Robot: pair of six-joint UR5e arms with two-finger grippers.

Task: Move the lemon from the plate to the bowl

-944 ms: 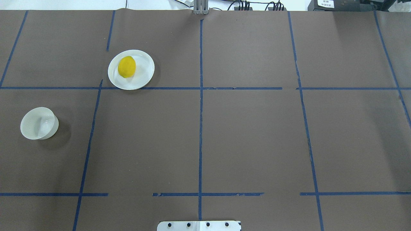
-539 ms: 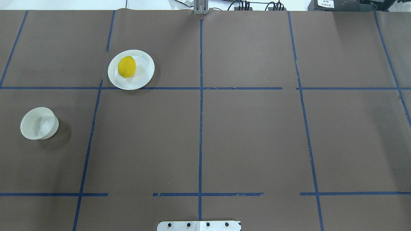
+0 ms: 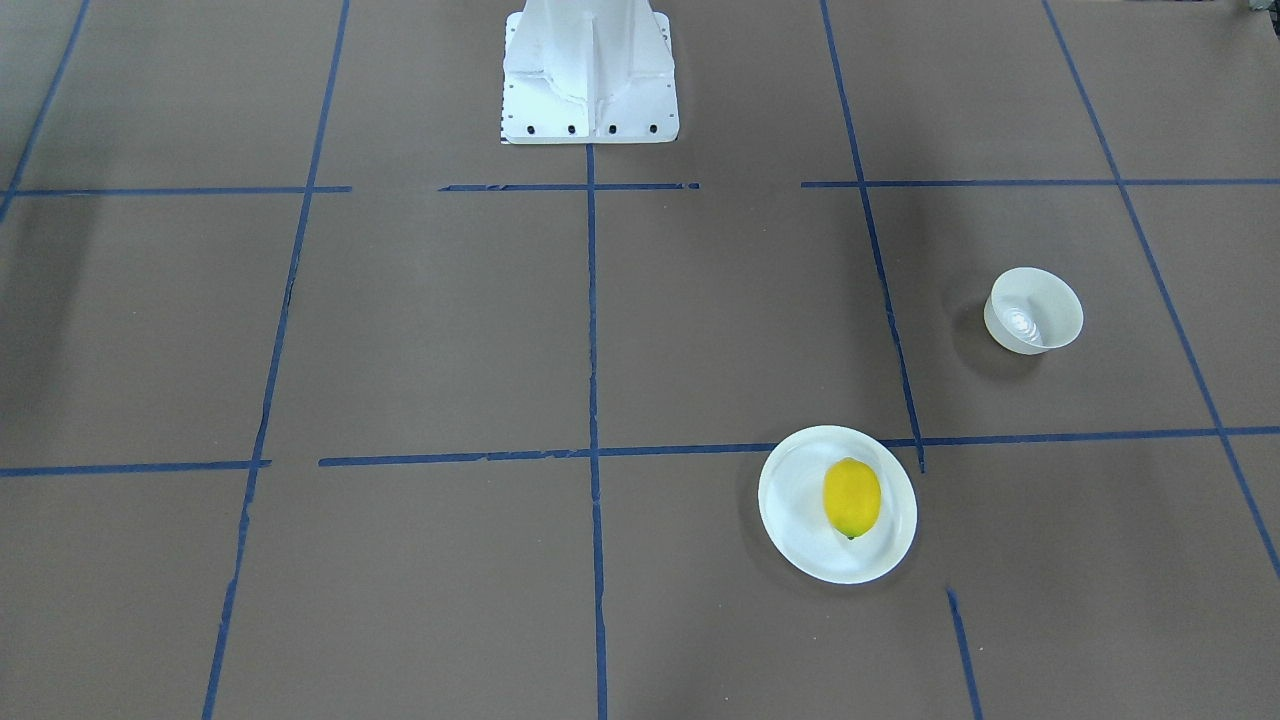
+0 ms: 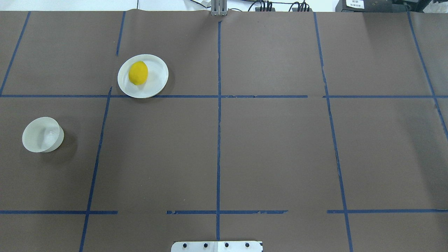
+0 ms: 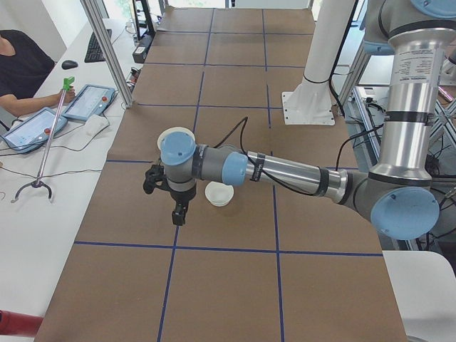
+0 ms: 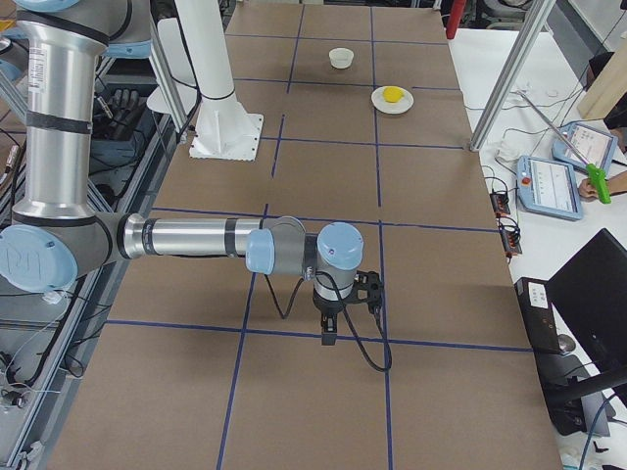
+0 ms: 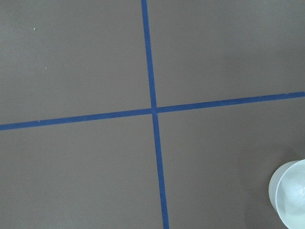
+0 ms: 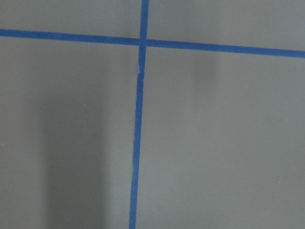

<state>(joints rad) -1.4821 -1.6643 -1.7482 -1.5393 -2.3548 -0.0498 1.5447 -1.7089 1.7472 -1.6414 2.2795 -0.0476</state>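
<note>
The yellow lemon (image 4: 138,73) lies on the white plate (image 4: 158,77) at the far left of the table; both also show in the front view, the lemon (image 3: 851,497) on the plate (image 3: 790,505). The small deep bowl (image 4: 42,134) stands upright and empty, nearer and further left, and shows at the left wrist view's edge (image 7: 290,196). My left gripper (image 5: 177,214) hangs above the table just beside the bowl (image 5: 219,194). My right gripper (image 6: 328,333) hangs over the table's other end. Both grippers are open.
Blue tape lines (image 4: 218,122) grid the brown table. The white robot base (image 3: 590,70) stands at the near middle edge. An operator (image 5: 21,64), tablets (image 5: 89,101) and an aluminium post (image 5: 107,53) are beside the table's far side.
</note>
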